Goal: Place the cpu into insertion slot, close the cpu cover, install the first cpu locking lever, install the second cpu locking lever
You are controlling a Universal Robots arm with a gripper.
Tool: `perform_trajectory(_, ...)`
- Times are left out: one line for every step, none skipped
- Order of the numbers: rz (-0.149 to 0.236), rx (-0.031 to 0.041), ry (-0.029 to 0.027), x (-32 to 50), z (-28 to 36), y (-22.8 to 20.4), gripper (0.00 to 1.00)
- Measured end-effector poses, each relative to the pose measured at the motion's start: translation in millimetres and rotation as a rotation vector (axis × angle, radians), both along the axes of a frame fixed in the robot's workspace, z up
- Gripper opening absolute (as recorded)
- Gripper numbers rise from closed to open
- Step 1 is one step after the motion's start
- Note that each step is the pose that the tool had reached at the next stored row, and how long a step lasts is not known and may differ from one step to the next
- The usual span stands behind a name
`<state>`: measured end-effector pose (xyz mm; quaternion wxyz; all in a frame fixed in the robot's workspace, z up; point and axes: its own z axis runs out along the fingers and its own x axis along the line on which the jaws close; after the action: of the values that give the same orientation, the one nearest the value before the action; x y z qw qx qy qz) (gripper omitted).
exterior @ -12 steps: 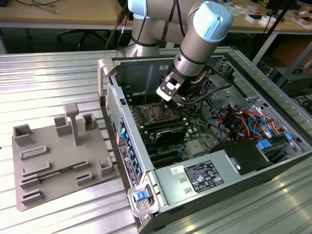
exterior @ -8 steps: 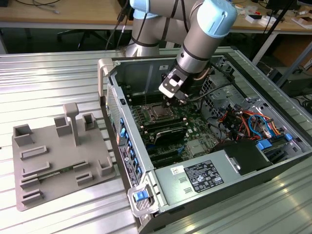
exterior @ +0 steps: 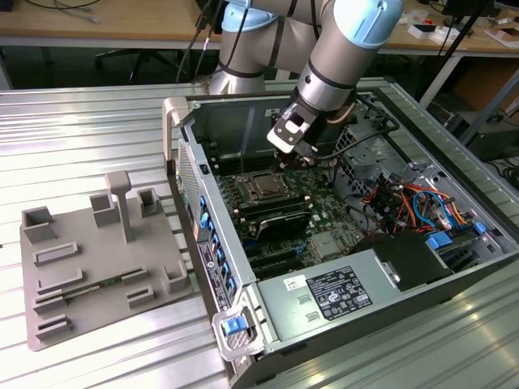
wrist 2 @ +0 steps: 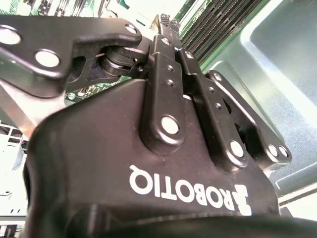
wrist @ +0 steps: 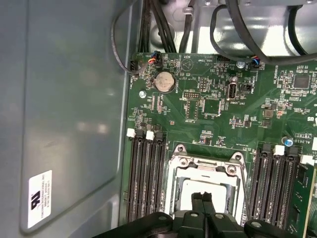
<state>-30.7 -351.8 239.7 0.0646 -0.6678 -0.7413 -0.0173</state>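
The insertion slot (wrist: 179, 174) sits on the green board between rows of black memory slots. A bright silvery cpu (wrist: 194, 187) lies in it. The silvery cpu cover (wrist: 204, 162) frames the chip and looks flat on it. My gripper (wrist: 203, 199) hangs just above the socket with its black fingers (wrist: 197, 210) pressed together and nothing between them. In the second wrist view the gripper (wrist 2: 164, 24) also shows its fingers closed tip to tip. In the exterior view the gripper (exterior: 298, 158) hovers inside the open computer case, a little behind the insertion slot (exterior: 263, 188).
Black memory slots (wrist: 146, 183) flank the socket on both sides. Black cables (wrist: 233, 29) loop above the board and coloured wires (exterior: 409, 203) lie at the exterior view's right. A grey case wall (wrist: 64, 124) stands beside the board. A grey fixture plate (exterior: 97, 259) rests outside the case.
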Motion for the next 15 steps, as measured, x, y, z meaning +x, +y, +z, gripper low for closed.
perform_trajectory(0.000,0.0001,0.0000,0.0,0.0,0.0,0.11)
perform_trajectory(0.000,-0.0002,0.0001,0.0,0.2,0.0,0.11)
perform_trajectory(0.000,-0.0003,0.0001,0.0,0.3,0.0,0.11)
perform_trajectory(0.000,-0.0002,0.0001,0.0,0.3,0.0,0.11)
perform_trajectory(0.000,-0.0002,0.0001,0.0,0.3,0.0,0.11)
perform_trajectory(0.000,-0.0003,0.0001,0.0,0.4,0.0,0.11)
perform_trajectory(0.000,-0.0003,0.0001,0.0,0.4,0.0,0.11)
perform_trajectory(0.000,-0.0003,0.0001,0.0,0.4,0.0,0.11)
perform_trajectory(0.000,-0.0002,0.0001,0.0,0.4,0.0,0.11)
perform_trajectory(0.000,-0.0003,0.0001,0.0,0.4,0.0,0.11)
perform_trajectory(0.000,-0.0003,0.0001,0.0,0.4,0.0,0.11)
perform_trajectory(0.001,-0.0003,0.0001,0.0,0.5,0.0,0.11)
perform_trajectory(0.001,-0.0003,0.0001,0.0,0.5,0.0,0.11)
perform_trajectory(0.001,-0.0003,0.0001,0.0,0.5,0.0,0.11)
perform_trajectory(0.005,-0.0004,0.0002,0.0,0.5,-0.1,0.11)
